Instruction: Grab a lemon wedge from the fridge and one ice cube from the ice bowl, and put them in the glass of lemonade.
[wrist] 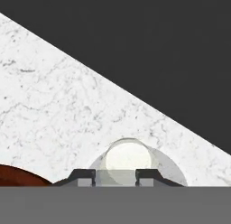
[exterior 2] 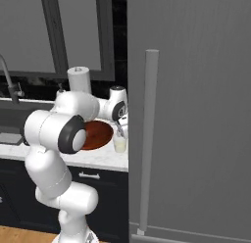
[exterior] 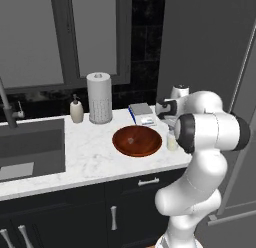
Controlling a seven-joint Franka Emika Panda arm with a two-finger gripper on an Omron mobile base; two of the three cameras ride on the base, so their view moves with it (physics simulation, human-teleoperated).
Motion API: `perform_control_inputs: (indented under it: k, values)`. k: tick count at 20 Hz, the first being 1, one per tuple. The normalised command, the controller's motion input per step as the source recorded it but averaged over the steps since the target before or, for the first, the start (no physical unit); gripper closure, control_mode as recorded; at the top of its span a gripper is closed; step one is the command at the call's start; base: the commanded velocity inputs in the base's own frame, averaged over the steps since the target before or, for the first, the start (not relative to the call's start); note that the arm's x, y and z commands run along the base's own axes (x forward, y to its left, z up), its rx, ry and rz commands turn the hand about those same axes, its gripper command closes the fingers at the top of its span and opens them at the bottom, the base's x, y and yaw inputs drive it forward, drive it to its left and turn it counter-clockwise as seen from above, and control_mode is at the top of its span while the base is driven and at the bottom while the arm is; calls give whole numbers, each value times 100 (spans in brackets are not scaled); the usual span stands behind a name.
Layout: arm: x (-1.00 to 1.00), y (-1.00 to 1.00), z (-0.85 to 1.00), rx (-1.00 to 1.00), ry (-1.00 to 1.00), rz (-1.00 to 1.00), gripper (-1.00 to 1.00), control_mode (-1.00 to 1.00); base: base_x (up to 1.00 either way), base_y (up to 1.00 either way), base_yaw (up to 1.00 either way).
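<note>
The end effector (wrist: 115, 175) hangs over the glass (wrist: 126, 156), clenched on a pale ice cube (wrist: 115, 177). The bowl (exterior: 137, 140) sits just beside the glass on the bench (exterior: 90, 159); the towel roll (exterior: 99, 98) and soap bottle (exterior: 76, 110) stand behind, and the fridge (exterior 2: 196, 114) is shut.

From behind the arm's left we look down across the marble counter (exterior: 95, 157); from its right, toward the fridge (exterior 2: 196, 114). Both share the ice bowl (exterior: 137, 141). Our hand camera looks closely down on the glass of lemonade (wrist: 127, 156).
</note>
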Motion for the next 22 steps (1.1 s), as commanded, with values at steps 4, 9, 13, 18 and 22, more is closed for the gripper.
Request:
perform_control_inputs:
  k: [4, 9, 13, 18, 22]
  values:
    - [14, 0, -9, -3, 0, 0, -100, -100, 0, 0, 0]
    - [9, 0, 1, 0, 0, -1, -100, -100, 0, 0, 0]
    - [-3, 0, 42, 0, -3, 0, -100, -100, 0, 0, 0]
    - [-17, 13, 94, 0, -6, 0, -100, -100, 0, 0, 0]
    - [-74, 64, 88, -8, -2, 18, -100, -100, 0, 0, 0]
